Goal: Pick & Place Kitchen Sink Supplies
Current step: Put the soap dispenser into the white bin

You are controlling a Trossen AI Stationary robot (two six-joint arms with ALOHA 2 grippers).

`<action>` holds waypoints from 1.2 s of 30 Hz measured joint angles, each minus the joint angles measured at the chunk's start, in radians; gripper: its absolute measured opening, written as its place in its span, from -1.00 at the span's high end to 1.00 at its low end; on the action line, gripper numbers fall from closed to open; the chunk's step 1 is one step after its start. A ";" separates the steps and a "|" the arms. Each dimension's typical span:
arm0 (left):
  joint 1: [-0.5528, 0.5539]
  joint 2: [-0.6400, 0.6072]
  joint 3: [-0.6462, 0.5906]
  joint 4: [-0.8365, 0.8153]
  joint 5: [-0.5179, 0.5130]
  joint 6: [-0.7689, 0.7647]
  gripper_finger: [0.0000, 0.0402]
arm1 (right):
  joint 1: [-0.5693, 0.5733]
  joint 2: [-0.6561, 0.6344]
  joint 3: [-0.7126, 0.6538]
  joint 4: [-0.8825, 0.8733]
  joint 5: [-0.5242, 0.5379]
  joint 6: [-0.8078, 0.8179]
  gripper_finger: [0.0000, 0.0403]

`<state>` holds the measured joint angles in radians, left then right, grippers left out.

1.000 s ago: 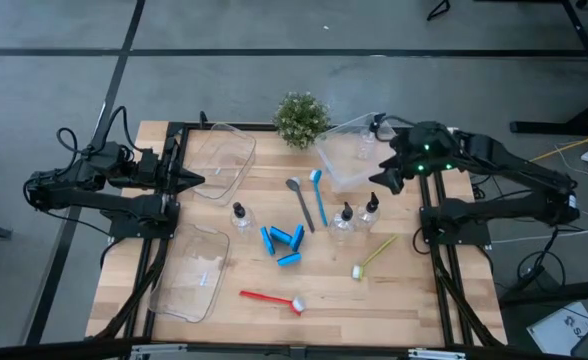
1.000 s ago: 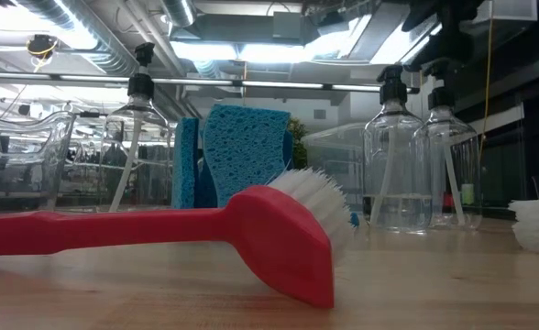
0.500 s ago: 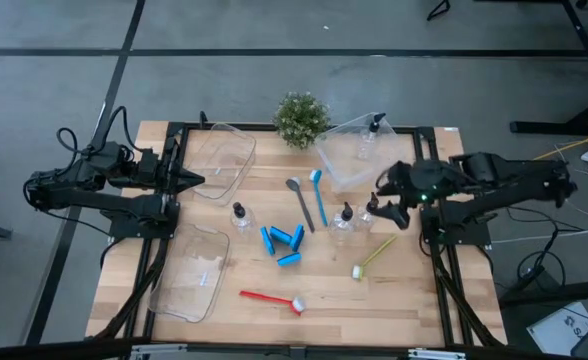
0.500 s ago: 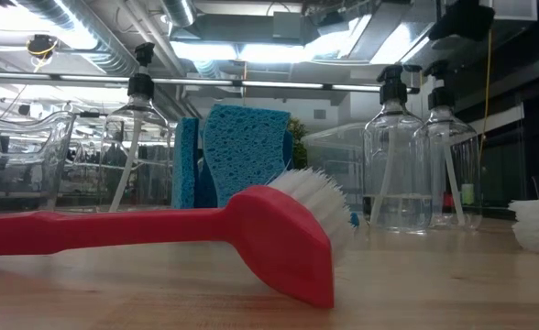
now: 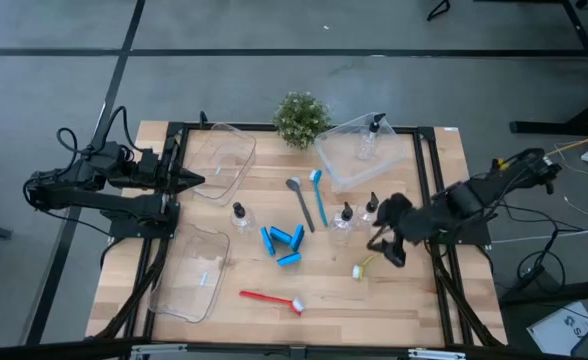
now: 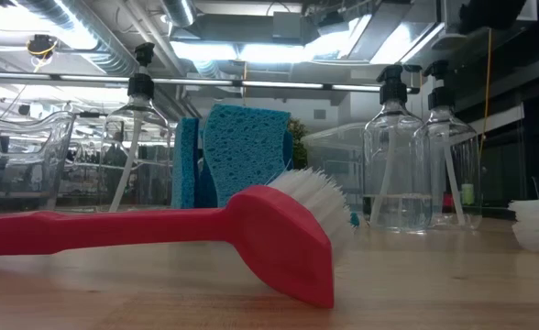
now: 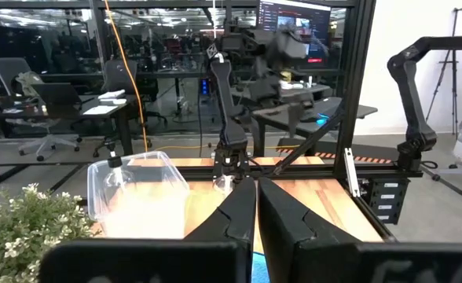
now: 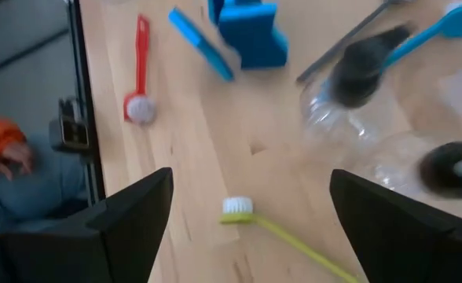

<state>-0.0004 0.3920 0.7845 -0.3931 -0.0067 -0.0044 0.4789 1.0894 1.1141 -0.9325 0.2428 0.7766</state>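
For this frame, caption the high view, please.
Right gripper open above the yellow-green brush; left gripper parked shut.

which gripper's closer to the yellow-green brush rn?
Right. The right gripper hangs open high above the yellow-green brush, near its handle. The left gripper waits shut at the table's left edge, beside a clear bin, far across the table.

the right gripper (image 5: 387, 248), fingers spread wide, hangs over open wood beside the yellow-green brush (image 5: 371, 257), with two bottles (image 5: 358, 214) crowding just behind it and bare table stretching toward the red brush (image 5: 271, 298).
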 joint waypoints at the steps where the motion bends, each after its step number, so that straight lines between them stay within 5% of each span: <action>1: 0.000 0.000 0.000 0.000 0.000 0.000 0.94 | 0.017 0.019 0.000 0.000 -0.001 0.005 -0.69; 23: 0.000 0.000 0.000 0.000 0.000 0.000 0.95 | 0.201 0.267 0.000 0.001 0.043 0.281 -0.69; 36: 0.000 0.000 0.000 0.000 0.000 0.000 0.96 | 0.182 0.305 0.000 -0.045 0.305 0.397 -0.69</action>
<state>-0.0003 0.3916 0.7845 -0.3931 -0.0065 -0.0044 0.6608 1.3942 1.1141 -0.9779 0.5477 1.1736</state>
